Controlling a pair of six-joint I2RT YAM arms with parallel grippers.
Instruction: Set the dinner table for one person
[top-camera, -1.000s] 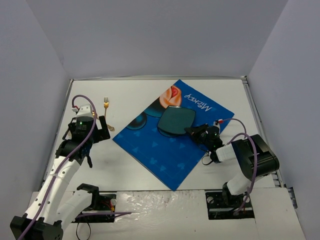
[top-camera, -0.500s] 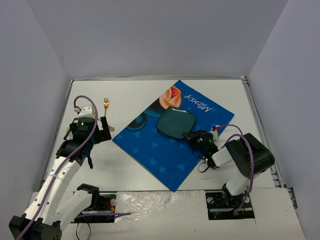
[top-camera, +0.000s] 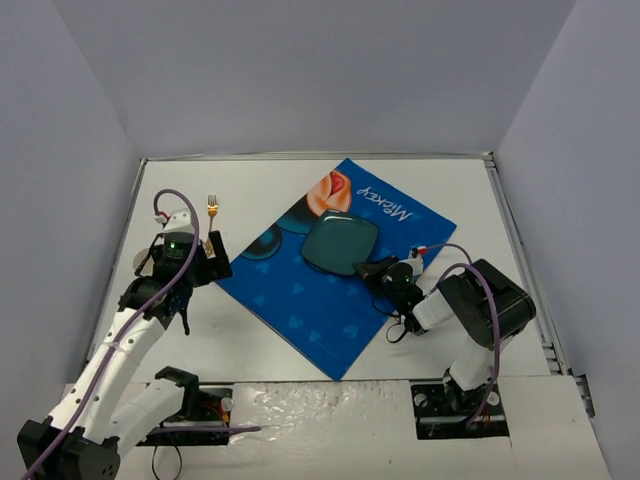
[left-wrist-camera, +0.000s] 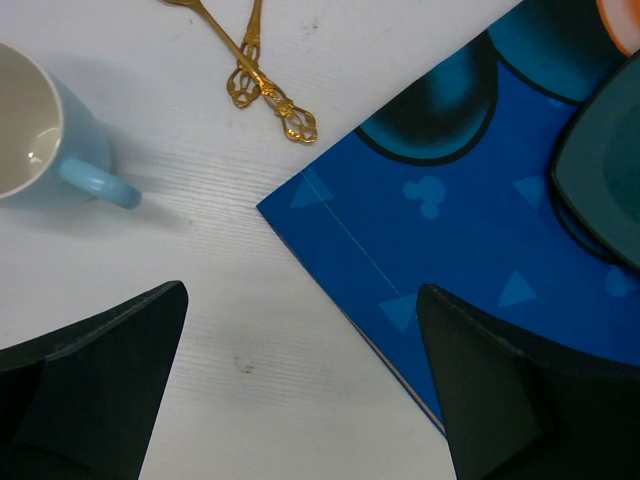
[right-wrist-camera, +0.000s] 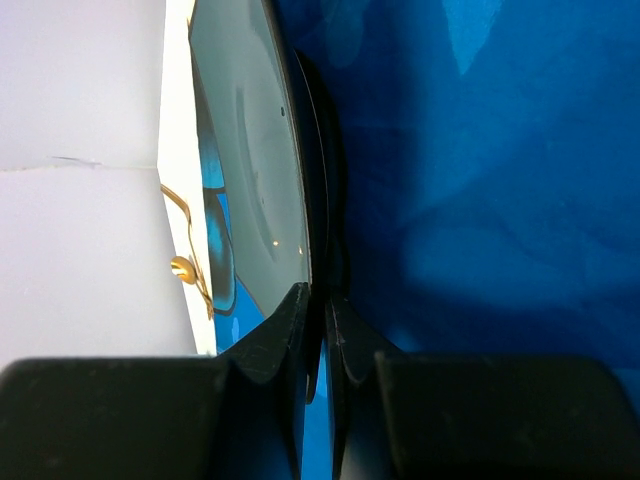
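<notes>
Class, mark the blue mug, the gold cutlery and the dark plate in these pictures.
blue mug (left-wrist-camera: 30, 120): left wrist view, on its pale inside.
gold cutlery (left-wrist-camera: 265, 88): left wrist view, on an ornate handle.
dark plate (top-camera: 340, 245): top external view, on the centre of its face.

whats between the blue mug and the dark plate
In the left wrist view, a strip of bare table, the ornate ends of two gold cutlery handles, then the blue mat lie between the mug and the plate.
</notes>
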